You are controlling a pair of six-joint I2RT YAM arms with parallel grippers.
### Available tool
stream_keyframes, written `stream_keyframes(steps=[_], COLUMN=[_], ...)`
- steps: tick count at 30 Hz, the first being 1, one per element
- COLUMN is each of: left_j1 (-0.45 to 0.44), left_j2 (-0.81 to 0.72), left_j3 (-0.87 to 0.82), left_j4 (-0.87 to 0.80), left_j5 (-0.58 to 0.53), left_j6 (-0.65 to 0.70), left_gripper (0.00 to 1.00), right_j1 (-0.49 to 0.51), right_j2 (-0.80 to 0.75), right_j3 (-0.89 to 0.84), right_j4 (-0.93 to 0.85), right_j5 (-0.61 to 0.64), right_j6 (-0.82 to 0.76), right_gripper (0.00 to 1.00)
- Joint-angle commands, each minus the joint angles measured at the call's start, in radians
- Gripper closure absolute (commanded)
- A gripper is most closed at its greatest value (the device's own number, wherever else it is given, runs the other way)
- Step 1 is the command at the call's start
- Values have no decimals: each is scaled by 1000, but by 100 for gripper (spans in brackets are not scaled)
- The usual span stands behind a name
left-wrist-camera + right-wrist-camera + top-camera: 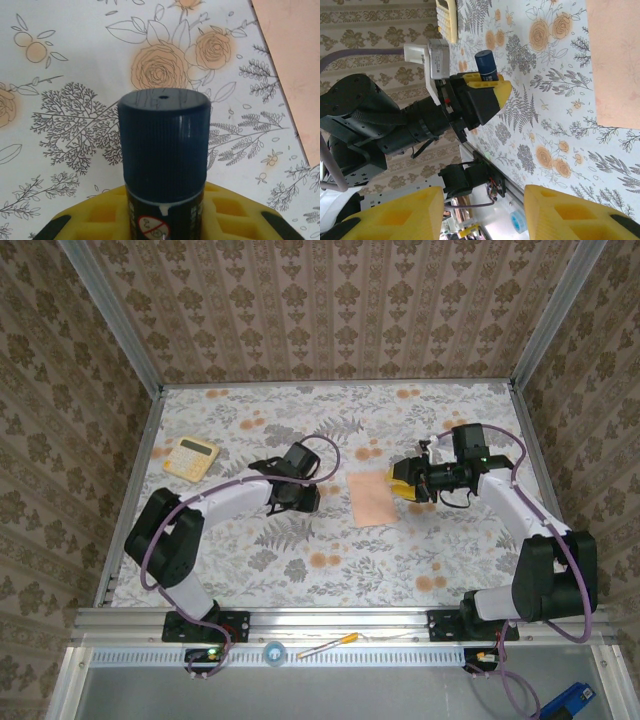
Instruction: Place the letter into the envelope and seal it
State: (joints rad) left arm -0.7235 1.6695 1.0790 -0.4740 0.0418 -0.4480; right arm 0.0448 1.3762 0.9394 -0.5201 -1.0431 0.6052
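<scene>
I judge sealing in hand: left gripper [487, 86] jaws grip a capped glue stick [164, 150]; right gripper [484, 200] jaws parted, empty; next, uncapping.

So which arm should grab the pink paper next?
Right, probably. Its open right gripper sits empty beside the pink paper, while the left gripper is shut on a blue-capped tube.

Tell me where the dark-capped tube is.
The tube is clamped in the left gripper, left of centre in the top view, just left of the pink sheet on the table.
</scene>
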Motion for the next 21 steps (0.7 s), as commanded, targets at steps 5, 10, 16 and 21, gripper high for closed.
stream_keyframes(steps=[5,10,16,21], left_j1=[18,24,25,26], left_j2=[42,85,129,143], left_j3=[73,93,109,111], left_j4=[-59,-55,-39,-34], left_j5=[-48,-37,-37,-42], left_j6=[-58,-66,-78,-81], left_gripper=[100,100,96,90], right_j1=[-14,-19,-26,-29], right_j2=[-28,-31,-32,-26], right_j3=[-29,-42,-46,-45], right_j4=[-1,-1,-8,-12], right_j5=[6,8,10,12], right_j6=[-11,-13,-19,-24], right_gripper=[53,53,53,53])
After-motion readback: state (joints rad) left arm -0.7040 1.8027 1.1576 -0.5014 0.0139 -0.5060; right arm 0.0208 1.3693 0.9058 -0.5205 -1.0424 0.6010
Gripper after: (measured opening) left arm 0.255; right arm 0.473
